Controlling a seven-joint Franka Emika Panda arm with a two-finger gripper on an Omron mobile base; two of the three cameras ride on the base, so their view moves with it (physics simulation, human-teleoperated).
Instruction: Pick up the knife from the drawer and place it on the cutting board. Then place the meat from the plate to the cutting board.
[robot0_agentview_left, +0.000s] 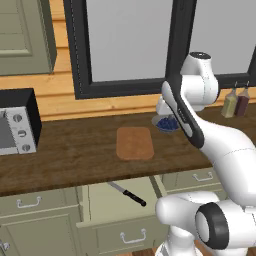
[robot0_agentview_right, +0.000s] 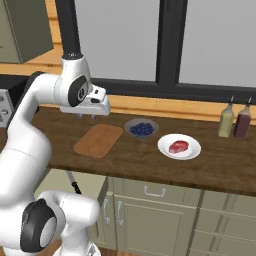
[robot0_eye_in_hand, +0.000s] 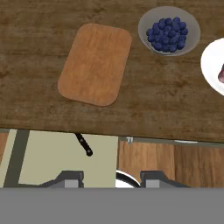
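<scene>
— How is the two-finger gripper (robot0_agentview_right: 86, 116) held?

— It is seen raised above the dark wooden counter (robot0_agentview_right: 220, 165), over the far edge of the flat light-brown wooden cutting board (robot0_agentview_right: 98, 140). In the hand view its two dark fingertips (robot0_eye_in_hand: 68, 178) are spread well apart, and nothing is held between them.

— Where is the slim knife with the silver-grey blade and black handle (robot0_agentview_left: 127, 193) found?

— It is lying slantwise inside the wide, shallow pale olive-green drawer (robot0_agentview_left: 122, 220), which is pulled out below the counter edge. The black handle is pointed toward the drawer front, the blade toward the counter. In the hand view only the handle end (robot0_eye_in_hand: 83, 145) is shown, the rest being hidden under the counter edge.

— And the board?

— It is set flat on the counter with nothing on it, above the open drawer.

— What is placed beside it?

— A grey bowl of dark blue berries (robot0_agentview_right: 141, 129) is stood just beside the board, apart from it. Beyond the bowl, a round plain white plate (robot0_agentview_right: 191, 152) is seen, and the small red-pink chunk of raw meat (robot0_agentview_right: 178, 146) is resting on it. Two bottles (robot0_agentview_right: 234, 121) are stood near the wall past the plate. At the counter's other end, a black and silver toaster oven (robot0_agentview_left: 17, 127) is seen.
</scene>
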